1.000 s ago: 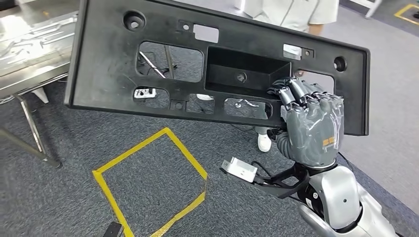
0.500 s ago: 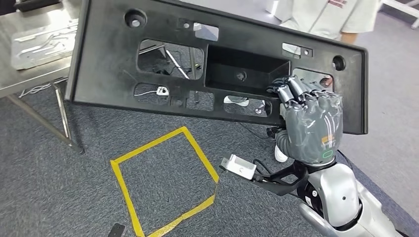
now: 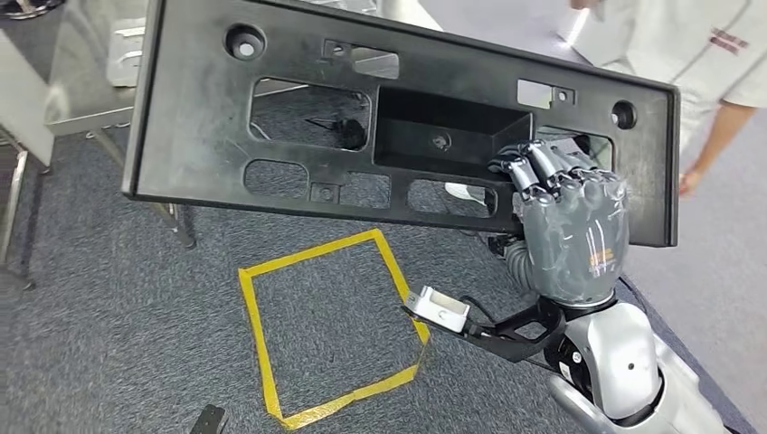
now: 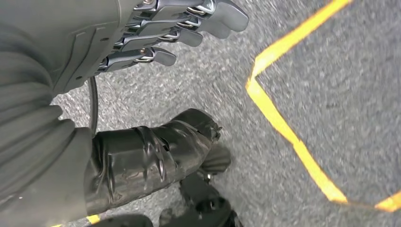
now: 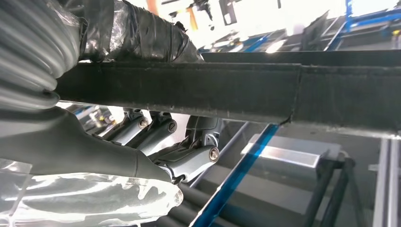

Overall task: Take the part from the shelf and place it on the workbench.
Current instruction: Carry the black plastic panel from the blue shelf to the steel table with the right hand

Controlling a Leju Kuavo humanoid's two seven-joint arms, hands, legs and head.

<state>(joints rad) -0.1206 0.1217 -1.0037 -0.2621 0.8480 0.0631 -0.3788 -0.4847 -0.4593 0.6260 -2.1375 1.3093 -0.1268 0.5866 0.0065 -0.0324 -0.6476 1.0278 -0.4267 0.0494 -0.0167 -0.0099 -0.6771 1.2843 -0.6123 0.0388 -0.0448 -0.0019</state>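
Head view, fingers outward: the fingers (image 3: pixel 543 174) of the right hand (image 3: pixel 570 231) curl through a cut-out near one end of the part (image 3: pixel 190 136), a large flat black plastic panel, and clamp its lower rail. In the right wrist view the fingers (image 5: pixel 189 151) lie on one side of the rail of the part (image 5: pixel 265 97) and the taped thumb (image 5: pixel 137 33) on the other, so the panel is held firmly, clear of the floor.

The left hand (image 4: pixel 108 52) hangs over the carpet (image 4: pixel 331 94), its fingers (image 4: pixel 189 28) loosely spread and holding nothing.

The part's long axis runs across the head view, slightly tilted: the free end lies toward the robot's left and a little higher, the held end toward its right. Its ribbed, recessed face, with a rectangular pocket (image 3: pixel 448 131) and several openings, is turned to the camera.

Surroundings: beneath the panel a square of yellow tape (image 3: pixel 330 330) marks the grey carpet (image 3: pixel 108 325). Behind the panel's free end stands a metal table (image 3: pixel 86 81) with thin legs, partly hidden by the panel. A person (image 3: pixel 696 63) in light clothing stands just beyond the held end, one hand (image 3: pixel 693 181) lowered near the panel's edge. The silver right arm (image 3: pixel 615 362) carries a small white module (image 3: pixel 439 309) on a black bracket.
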